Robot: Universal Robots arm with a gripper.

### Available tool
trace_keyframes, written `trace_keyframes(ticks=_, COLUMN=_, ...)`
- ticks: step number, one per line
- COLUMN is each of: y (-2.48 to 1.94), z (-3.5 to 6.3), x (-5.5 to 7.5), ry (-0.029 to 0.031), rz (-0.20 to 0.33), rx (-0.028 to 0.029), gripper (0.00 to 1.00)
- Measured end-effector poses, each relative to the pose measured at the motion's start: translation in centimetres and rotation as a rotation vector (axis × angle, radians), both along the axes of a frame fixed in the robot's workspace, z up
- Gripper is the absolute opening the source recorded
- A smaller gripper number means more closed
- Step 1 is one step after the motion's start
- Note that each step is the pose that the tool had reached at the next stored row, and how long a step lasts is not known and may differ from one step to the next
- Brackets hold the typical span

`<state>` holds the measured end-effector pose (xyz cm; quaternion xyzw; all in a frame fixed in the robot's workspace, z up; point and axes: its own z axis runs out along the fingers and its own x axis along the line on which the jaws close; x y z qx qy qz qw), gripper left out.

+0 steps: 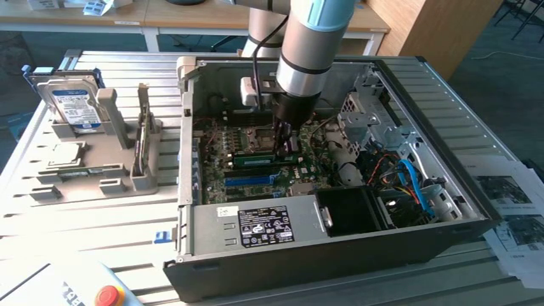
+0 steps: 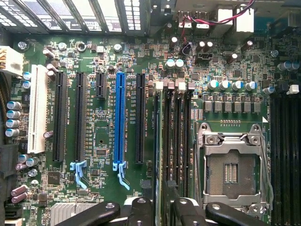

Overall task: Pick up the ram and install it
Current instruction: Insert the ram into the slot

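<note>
The ram (image 2: 159,141) stands edge-on in the memory slot nearest the black expansion slots, beside the empty CPU socket (image 2: 230,169). In the exterior view the ram (image 1: 253,157) is a green strip low on the motherboard inside the open computer case (image 1: 442,159). My gripper (image 1: 286,145) reaches straight down into the case right over that strip. In the wrist view my gripper (image 2: 163,208) is open, with a black finger (image 2: 141,208) on one side of the stick's end and the other on the far side, a gap showing between them and the stick.
A grey holder rack (image 1: 93,162) at the exterior view's left carries a hard drive (image 1: 72,105) and a dark expansion card (image 1: 144,131). The power supply (image 1: 264,226) and blue cables (image 1: 412,182) crowd the case. A red stop button (image 1: 106,295) sits at the front.
</note>
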<state>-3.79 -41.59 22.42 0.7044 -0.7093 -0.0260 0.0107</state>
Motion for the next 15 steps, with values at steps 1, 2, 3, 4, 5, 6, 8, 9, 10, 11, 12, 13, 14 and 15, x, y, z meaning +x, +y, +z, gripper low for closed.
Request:
trace_keyframes(ticks=1, y=0.0, z=0.0, x=0.0, ry=0.0001, rz=0.0, rx=-0.0001, gripper=0.25)
trace_keyframes(ticks=2, y=0.0, z=0.01, x=0.0, ry=0.0, rz=0.0, rx=-0.0001, gripper=0.25)
trace_keyframes(ticks=3, y=0.0, z=0.07, x=0.0, ry=0.0001, rz=0.0, rx=-0.0003, gripper=0.25)
trace_keyframes(ticks=4, y=0.0, z=0.15, x=0.0, ry=0.0001, rz=0.0, rx=-0.0001, gripper=0.25)
trace_keyframes(ticks=5, y=0.0, z=0.28, x=0.0, ry=0.0, rz=0.0, rx=-0.0001, gripper=0.25)
trace_keyframes(ticks=6, y=0.0, z=0.42, x=0.0, ry=0.0, rz=0.0, rx=-0.0001, gripper=0.25)
trace_keyframes(ticks=8, y=0.0, z=0.78, x=0.0, ry=0.0, rz=0.0, rx=0.0, gripper=0.25)
trace_keyframes(ticks=9, y=0.0, z=0.97, x=0.0, ry=0.0, rz=0.0, rx=0.0, gripper=0.25)
trace_keyframes(ticks=10, y=0.0, z=1.17, x=0.0, ry=0.0, rz=0.0, rx=0.0, gripper=0.25)
trace_keyframes(ticks=11, y=0.0, z=1.39, x=0.0, ry=0.0, rz=0.0, rx=0.0, gripper=0.25)
trace_keyframes(ticks=12, y=0.0, z=1.64, x=0.0, ry=0.0, rz=0.0, rx=-0.0001, gripper=0.25)
trace_keyframes(ticks=13, y=0.0, z=1.88, x=0.0, ry=0.0, rz=0.0, rx=-0.0001, gripper=0.25)
trace_keyframes(ticks=14, y=0.0, z=2.15, x=0.0, ry=0.0, rz=0.0, rx=-0.0001, gripper=0.25)
trace_keyframes(ticks=15, y=0.0, z=2.43, x=0.1, ry=0.0001, rz=0.0, rx=-0.0001, gripper=0.25)
